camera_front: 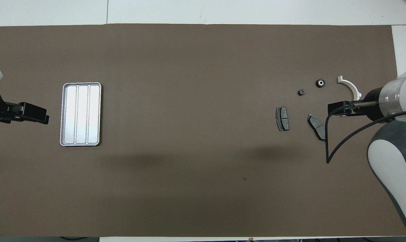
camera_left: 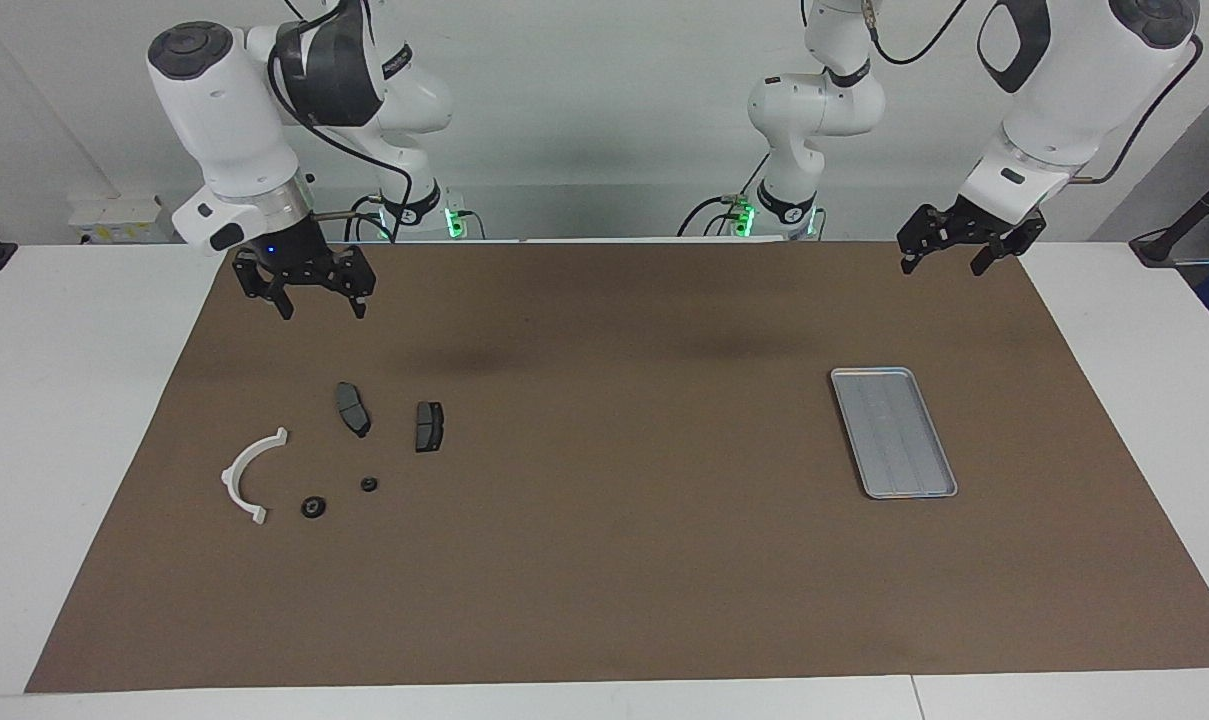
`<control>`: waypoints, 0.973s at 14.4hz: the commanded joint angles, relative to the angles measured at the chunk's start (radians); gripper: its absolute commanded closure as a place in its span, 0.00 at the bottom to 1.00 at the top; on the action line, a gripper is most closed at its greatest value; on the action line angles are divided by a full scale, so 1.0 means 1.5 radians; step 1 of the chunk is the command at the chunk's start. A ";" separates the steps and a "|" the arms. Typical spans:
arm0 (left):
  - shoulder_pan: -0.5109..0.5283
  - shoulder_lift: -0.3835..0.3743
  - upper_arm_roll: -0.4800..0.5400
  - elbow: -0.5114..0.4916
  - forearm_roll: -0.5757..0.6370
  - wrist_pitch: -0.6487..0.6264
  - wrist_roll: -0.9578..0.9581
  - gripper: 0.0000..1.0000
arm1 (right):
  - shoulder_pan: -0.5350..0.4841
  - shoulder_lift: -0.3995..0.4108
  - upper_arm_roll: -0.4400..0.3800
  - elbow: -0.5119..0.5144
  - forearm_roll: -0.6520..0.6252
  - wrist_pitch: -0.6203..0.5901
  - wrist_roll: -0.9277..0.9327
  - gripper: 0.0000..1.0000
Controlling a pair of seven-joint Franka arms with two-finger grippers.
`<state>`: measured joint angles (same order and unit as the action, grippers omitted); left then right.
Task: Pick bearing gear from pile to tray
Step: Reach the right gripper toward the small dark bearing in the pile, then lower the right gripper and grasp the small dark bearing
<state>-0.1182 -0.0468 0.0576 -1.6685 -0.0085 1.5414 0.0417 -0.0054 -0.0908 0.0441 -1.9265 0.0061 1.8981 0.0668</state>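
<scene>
Gears point(camera_left: 313, 507), 2 small black rounds, lie in the pile point(camera_left: 344, 455) at the right arm's end; tray point(camera_left: 849, 382) holds nothing, so nothing is done yet. Right gripper point(camera_left: 316, 305) hangs spread above the pile; left gripper point(camera_left: 946, 262) waits spread, both carrying nothing.

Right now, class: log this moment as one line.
right gripper: open, over mat near pile | left gripper: open, waiting | tray: empty
</scene>
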 commanded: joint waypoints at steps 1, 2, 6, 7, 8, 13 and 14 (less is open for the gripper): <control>-0.001 -0.008 0.001 -0.001 -0.009 -0.001 0.005 0.00 | -0.013 0.030 0.004 -0.006 0.012 0.043 0.036 0.00; -0.001 -0.008 0.001 -0.001 -0.009 -0.001 0.005 0.00 | -0.012 0.042 0.004 -0.006 0.008 0.065 0.046 0.00; 0.000 -0.008 0.001 -0.001 -0.009 -0.001 0.005 0.00 | -0.008 0.109 0.004 -0.004 0.002 0.152 0.047 0.00; -0.001 -0.008 0.001 -0.001 -0.009 -0.001 0.005 0.00 | -0.012 0.133 0.004 0.000 0.002 0.177 0.048 0.00; -0.001 -0.008 0.001 -0.001 -0.009 -0.001 0.005 0.00 | -0.013 0.152 0.004 0.002 0.002 0.202 0.048 0.00; -0.001 -0.008 0.001 -0.001 -0.009 -0.001 0.005 0.00 | -0.010 0.231 0.003 0.007 -0.028 0.279 0.081 0.00; -0.001 -0.008 0.001 -0.001 -0.009 -0.001 0.005 0.00 | -0.010 0.241 0.003 0.008 -0.046 0.281 0.094 0.00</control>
<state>-0.1182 -0.0468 0.0576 -1.6685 -0.0085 1.5413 0.0417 -0.0127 0.2402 0.0411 -1.9324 -0.0157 2.3066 0.1640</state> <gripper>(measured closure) 0.000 0.000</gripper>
